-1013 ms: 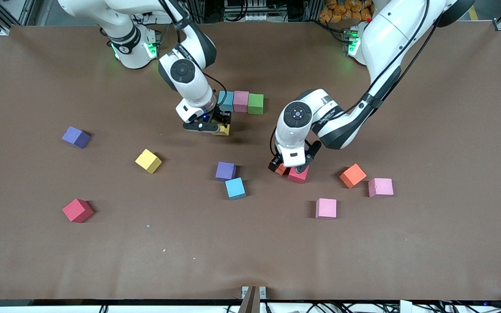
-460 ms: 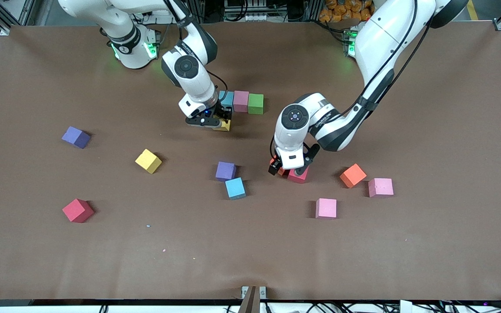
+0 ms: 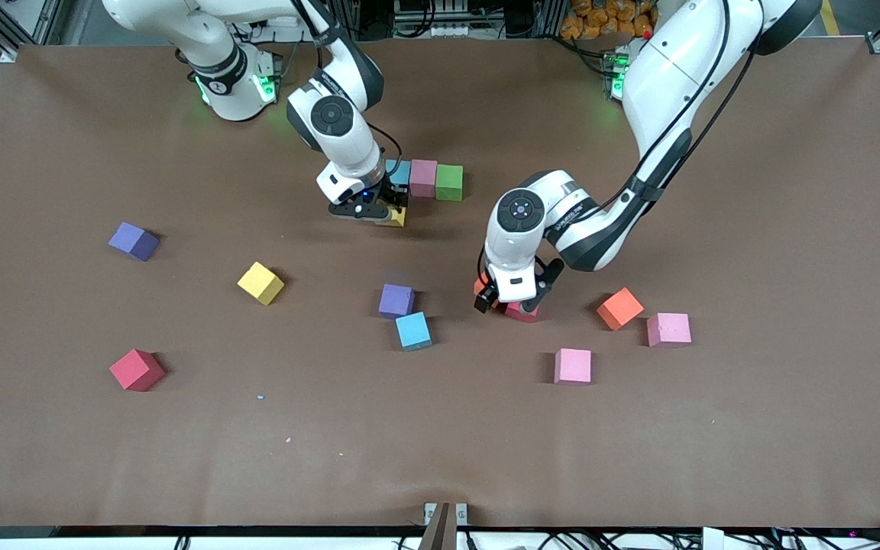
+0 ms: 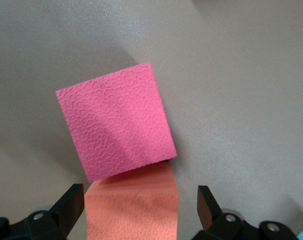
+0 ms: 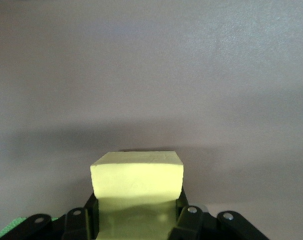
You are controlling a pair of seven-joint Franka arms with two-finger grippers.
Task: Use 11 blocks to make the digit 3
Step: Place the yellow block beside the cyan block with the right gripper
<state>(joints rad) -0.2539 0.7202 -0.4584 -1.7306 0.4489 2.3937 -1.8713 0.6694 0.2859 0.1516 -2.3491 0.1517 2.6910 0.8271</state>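
The right gripper (image 3: 376,214) has its jaws clamped on a yellow block (image 5: 137,182), low over the bench (image 3: 66,443) just beside the row of blue block (image 3: 402,172), pink block (image 3: 423,177) and green block (image 3: 449,182). The left gripper (image 3: 511,299) hangs with jaws wide apart, holding nothing, straddling an orange block (image 4: 131,210) that touches a magenta block (image 4: 115,127). Other blocks lie scattered nearer the front camera.

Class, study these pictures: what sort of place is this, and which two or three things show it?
Most likely a robotics lab or test bench. Two white robot arms stand at a brown-covered table, loose coloured foam blocks such as a purple block lie scattered on it, and metal framing and cables run along its edges.
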